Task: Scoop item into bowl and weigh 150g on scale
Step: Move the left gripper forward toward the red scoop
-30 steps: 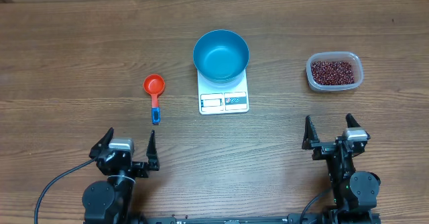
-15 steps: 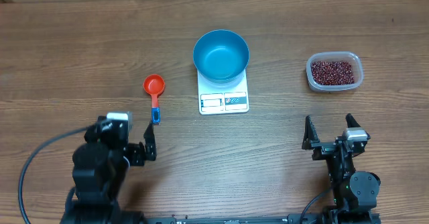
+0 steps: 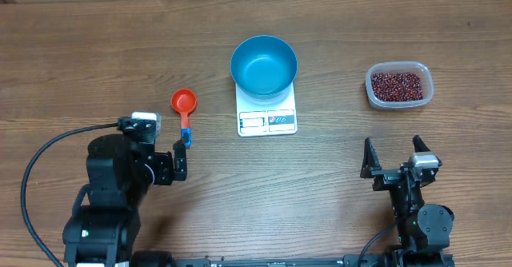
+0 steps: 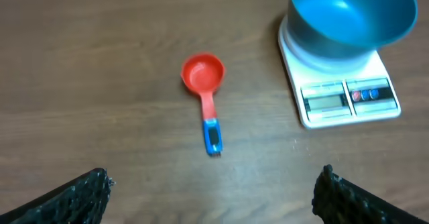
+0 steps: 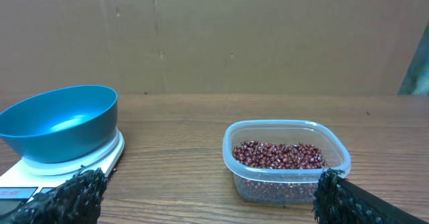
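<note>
Brown wood grain is running across the counter (image 3: 96,43), where the things are sitting in a loose row. Toward the right, dark red beans (image 3: 398,84) are lying in a pile inside a clear plastic tub (image 3: 399,105), well apart from the rest. At the centre a blue bowl (image 3: 264,65) is resting upright on a white scale (image 3: 267,121), overhanging its far end and leaving the display and buttons along the near edge showing. To the left of the scale a red scoop (image 3: 184,103) is lying flat on the counter, its cup pointing away from the robot and its blue-tipped handle pointing back toward it.

The left fingers (image 4: 74,197) are standing wide open and gripping nothing. From above they are hovering just on the near side of the scoop's handle end. The wrist view is showing the scoop ahead of them, lined up between the two tips but apart from both.

The right fingers (image 5: 67,200) are also spread wide and empty, sitting well short of the tub. The right wrist view is looking level across the counter, with the tub ahead between the tips and the bowl on the scale off to the left, in front of a brown cardboard wall (image 5: 268,36).
</note>
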### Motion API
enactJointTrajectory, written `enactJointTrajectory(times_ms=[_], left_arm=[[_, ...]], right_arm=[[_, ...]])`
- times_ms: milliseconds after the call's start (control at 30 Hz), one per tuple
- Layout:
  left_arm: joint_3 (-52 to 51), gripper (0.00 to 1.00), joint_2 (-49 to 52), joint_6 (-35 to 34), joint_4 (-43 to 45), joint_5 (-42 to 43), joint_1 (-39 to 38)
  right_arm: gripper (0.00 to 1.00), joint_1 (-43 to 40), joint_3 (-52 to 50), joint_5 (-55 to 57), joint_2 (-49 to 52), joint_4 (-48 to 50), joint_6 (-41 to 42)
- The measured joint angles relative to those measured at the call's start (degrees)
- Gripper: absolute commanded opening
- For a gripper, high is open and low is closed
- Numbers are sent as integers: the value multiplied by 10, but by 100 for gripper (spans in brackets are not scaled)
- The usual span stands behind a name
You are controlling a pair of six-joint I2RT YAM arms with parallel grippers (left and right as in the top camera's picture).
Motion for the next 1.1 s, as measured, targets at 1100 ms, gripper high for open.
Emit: enactJointTrajectory(times_ms=[1100], left_arm=[[125,100,167,2,-102,18,0]], right_arm=[[100,0,0,0,0,0,0]])
